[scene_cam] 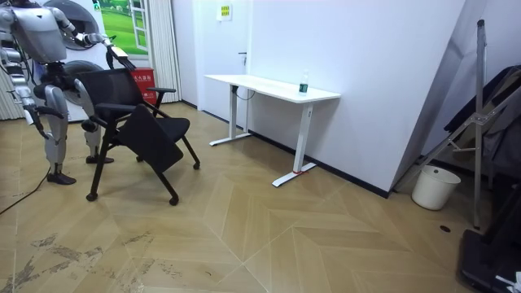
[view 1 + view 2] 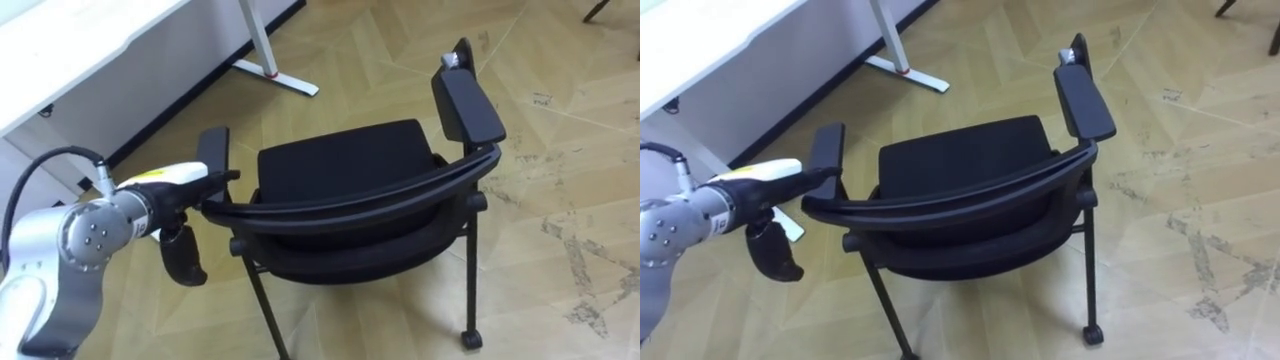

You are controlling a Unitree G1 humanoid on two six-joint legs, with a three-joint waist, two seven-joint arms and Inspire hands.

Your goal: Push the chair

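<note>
Left eye view: at the lower left the left hand (image 2: 180, 240) reaches the left end of the chair (image 2: 350, 170)'s curved backrest rim, fingers (image 2: 222, 177) stretched straight against it, thumb hanging below, clasping nothing. The black chair sits mid-frame on the wooden floor (image 2: 560, 150), seat facing away from the robot. A white desk (image 2: 90, 40) stands beyond, at the upper left. In the room view's upper left the robot stands behind the chair, its right hand (image 1: 31, 116) hanging low, fingers too small to tell
</note>
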